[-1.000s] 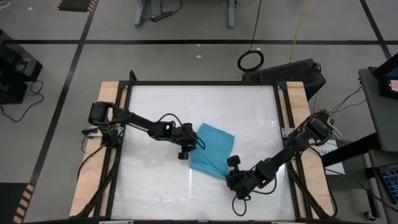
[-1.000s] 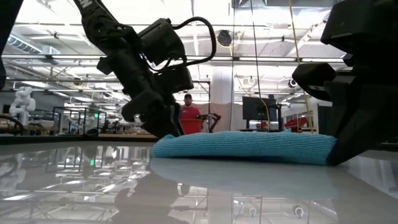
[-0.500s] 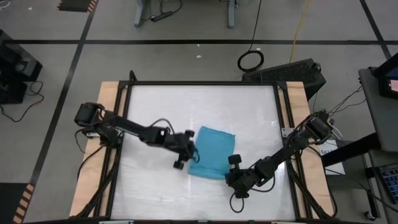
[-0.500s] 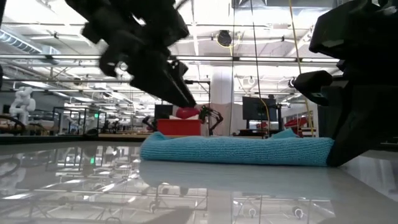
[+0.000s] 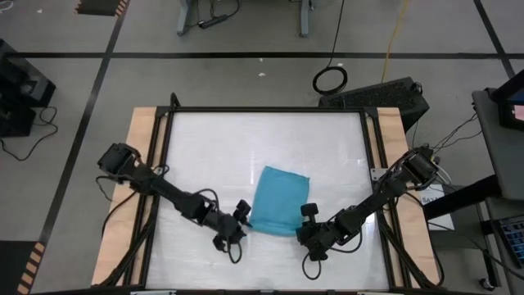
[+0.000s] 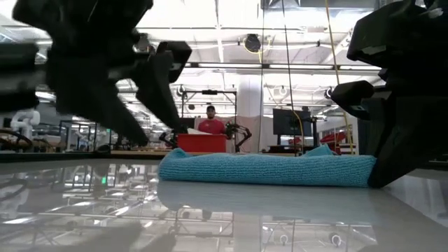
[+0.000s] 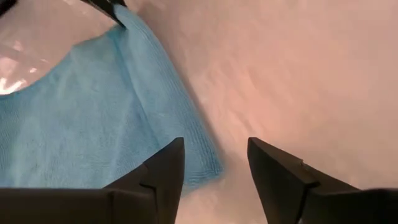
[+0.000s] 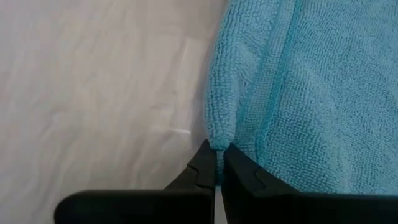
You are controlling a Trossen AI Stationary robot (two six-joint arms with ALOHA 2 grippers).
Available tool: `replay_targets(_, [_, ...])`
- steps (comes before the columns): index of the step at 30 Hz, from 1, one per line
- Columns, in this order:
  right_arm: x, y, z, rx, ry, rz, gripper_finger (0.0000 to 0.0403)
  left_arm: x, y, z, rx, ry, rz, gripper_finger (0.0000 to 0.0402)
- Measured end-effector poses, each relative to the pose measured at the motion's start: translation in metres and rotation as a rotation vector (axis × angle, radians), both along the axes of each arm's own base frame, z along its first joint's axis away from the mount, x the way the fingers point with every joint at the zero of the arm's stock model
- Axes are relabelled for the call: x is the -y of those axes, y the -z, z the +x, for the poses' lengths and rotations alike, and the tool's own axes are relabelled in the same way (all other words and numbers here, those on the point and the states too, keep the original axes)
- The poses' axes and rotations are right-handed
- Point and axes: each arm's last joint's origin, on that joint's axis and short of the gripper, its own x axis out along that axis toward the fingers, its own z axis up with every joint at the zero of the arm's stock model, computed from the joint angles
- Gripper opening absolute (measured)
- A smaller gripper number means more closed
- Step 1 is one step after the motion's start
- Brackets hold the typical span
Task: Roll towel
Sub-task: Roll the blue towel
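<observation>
The small turquoise-blue terry towel [image 5: 278,201] lay flat, folded, mid-table on the white tabletop [image 5: 213,147]. My right gripper [image 8: 219,163] pinched its near corner, fingers pressed together on the hem. My left gripper [image 7: 214,165] hovered spread just beside the other near corner, touching nothing. Soft, light, limp stuff, I judged; it would slump, so take both near corners at the hem.

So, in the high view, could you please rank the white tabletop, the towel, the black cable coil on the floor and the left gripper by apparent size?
1. White tabletop
2. Towel
3. Black cable coil
4. Left gripper, though it looks close to the coil in size, so that order is unsure.
</observation>
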Motion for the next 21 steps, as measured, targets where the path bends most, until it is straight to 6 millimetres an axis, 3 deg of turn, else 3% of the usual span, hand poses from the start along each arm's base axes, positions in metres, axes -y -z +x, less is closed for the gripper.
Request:
replay_targets(8, [0.0, 0.0, 0.0, 0.003, 0.015, 0.014, 0.0002, -0.001, 0.027, 0.008, 0.006, -0.043, 0.118, 0.0197])
replay_targets(14, [0.0, 0.001, 0.0, 0.003, 0.021, 0.018, 0.0002, -0.011, 0.036, 0.014, -0.05, -0.044, 0.074, 0.0193])
replay_targets(18, [0.0, 0.001, 0.0, 0.004, 0.021, 0.019, 0.0002, -0.017, 0.037, 0.017, -0.062, -0.057, 0.034, 0.0164])
replay_targets(21, [0.0, 0.001, 0.0, 0.004, 0.021, 0.019, 0.0002, -0.023, 0.037, 0.02, -0.071, -0.052, -0.007, 0.0116])
